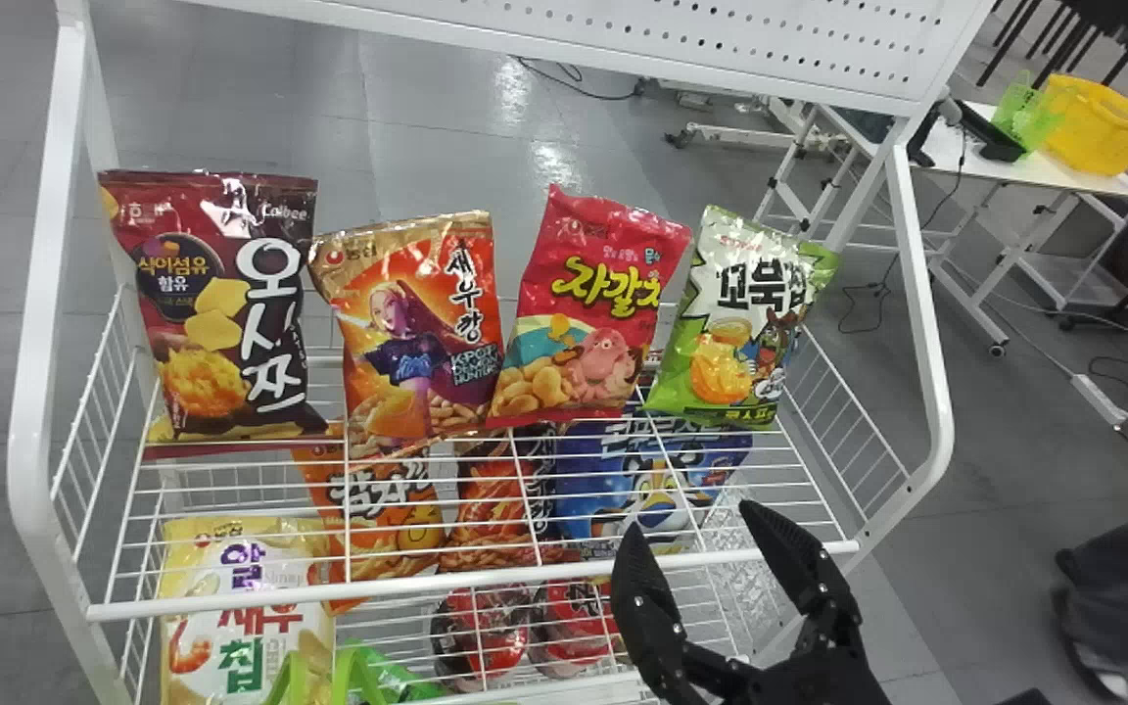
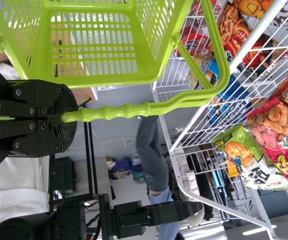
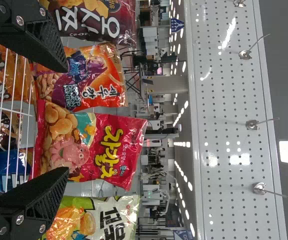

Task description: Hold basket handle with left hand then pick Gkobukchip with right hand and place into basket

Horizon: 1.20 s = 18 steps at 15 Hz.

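The green-and-white Gkobukchip bag [image 1: 735, 328] stands upright at the right end of the upper rack shelf. My right gripper [image 1: 696, 529] is open in front of the shelf's front rail, below that bag and slightly left of it. In the right wrist view my right gripper [image 3: 66, 120] has its fingers wide apart, and the Gkobukchip [image 3: 101, 217] lies beside one finger, not between them. My left gripper [image 2: 66, 119] is shut on the handle [image 2: 119, 112] of the green basket [image 2: 104, 80]. The basket's green handle [image 1: 353, 671] reaches the head view's bottom edge.
Left of the Gkobukchip stand a red bag [image 1: 593, 304], an orange bag [image 1: 417, 333] and a maroon bag [image 1: 216, 313]. The rack's front rail [image 1: 476, 585] and side frame [image 1: 926, 323] border the shelf. More snacks lie on the lower level.
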Motion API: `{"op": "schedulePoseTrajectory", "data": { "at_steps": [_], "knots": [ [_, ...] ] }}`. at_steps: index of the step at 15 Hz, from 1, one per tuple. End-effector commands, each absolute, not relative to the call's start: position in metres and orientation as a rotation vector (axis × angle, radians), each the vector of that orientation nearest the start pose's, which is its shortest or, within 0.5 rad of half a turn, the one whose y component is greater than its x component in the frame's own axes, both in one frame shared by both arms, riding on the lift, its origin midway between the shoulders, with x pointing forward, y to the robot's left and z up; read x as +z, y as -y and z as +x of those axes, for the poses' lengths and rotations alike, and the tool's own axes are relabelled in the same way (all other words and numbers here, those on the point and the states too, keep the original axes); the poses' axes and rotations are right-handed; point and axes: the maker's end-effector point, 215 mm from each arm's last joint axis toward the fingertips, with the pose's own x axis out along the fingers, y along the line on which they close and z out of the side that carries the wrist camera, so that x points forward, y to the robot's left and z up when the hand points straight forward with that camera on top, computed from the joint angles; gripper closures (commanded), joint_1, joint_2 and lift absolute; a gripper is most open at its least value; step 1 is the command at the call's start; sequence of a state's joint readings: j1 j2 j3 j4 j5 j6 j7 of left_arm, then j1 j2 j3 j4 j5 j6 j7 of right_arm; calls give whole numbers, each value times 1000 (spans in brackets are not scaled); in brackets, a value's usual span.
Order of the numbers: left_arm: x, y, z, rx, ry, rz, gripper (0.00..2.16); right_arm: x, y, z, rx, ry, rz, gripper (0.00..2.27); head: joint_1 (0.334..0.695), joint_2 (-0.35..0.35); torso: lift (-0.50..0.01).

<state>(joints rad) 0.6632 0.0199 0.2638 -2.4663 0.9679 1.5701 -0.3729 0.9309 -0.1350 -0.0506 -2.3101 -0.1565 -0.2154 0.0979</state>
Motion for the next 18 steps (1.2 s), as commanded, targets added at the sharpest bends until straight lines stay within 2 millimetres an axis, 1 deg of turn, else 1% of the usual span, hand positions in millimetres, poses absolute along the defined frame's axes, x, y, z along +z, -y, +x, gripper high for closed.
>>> {"op": "schedulePoseTrajectory", "data": {
  "at_steps": [1,9,10,11,12,15,16,18],
  "knots": [
    [-381,-39,174,-851,-1087,-835,1757,-290,227,328,145,26,32,113,695,-350,-32],
    [-382,-39,172,-850,-1089,-836,1757,-290,226,330,145,26,37,113,695,-350,-32],
    [-382,-39,172,-850,-1089,-836,1760,-295,227,335,145,6,36,113,695,-350,-32],
    [-382,-39,172,-851,-1090,-838,1757,-307,229,343,140,-36,36,113,695,-350,-32],
    [-382,-38,171,-853,-1092,-840,1757,-310,231,350,133,-49,37,113,695,-350,-32],
    [-381,-39,172,-854,-1089,-837,1757,-308,244,379,107,-49,26,113,695,-350,-32],
    [-381,-39,172,-855,-1088,-835,1757,-311,251,391,94,-62,21,113,695,-350,-32],
    [-381,-41,174,-853,-1086,-826,1757,-312,269,409,59,-65,9,113,695,-350,-32]
  ]
}}
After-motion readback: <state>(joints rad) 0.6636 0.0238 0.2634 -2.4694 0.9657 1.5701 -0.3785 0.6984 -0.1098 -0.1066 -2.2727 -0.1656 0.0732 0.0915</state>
